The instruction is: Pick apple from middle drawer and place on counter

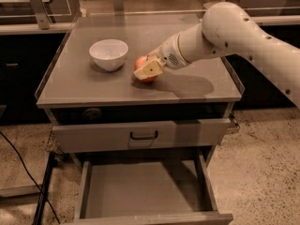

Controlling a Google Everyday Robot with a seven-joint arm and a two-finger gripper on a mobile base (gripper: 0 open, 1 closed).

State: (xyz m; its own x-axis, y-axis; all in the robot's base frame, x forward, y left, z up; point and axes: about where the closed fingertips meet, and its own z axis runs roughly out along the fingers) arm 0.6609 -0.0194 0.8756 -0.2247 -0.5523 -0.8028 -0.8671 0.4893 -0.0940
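Note:
The small red apple (pixel 142 65) rests on the grey counter (pixel 197 86), just right of the white bowl. My gripper (pixel 147 69) reaches in from the right on the white arm, its pale fingers around the apple at counter level. The middle drawer (pixel 140 189) is pulled out below, its grey floor bare. Part of the apple is hidden behind the near finger.
A white bowl (pixel 108 54) stands on the counter's left half. A grey drawer front with a small black handle (pixel 143 136) sits above the open drawer. A black cable (pixel 23 168) runs over the floor at left. Dark cabinets flank both sides.

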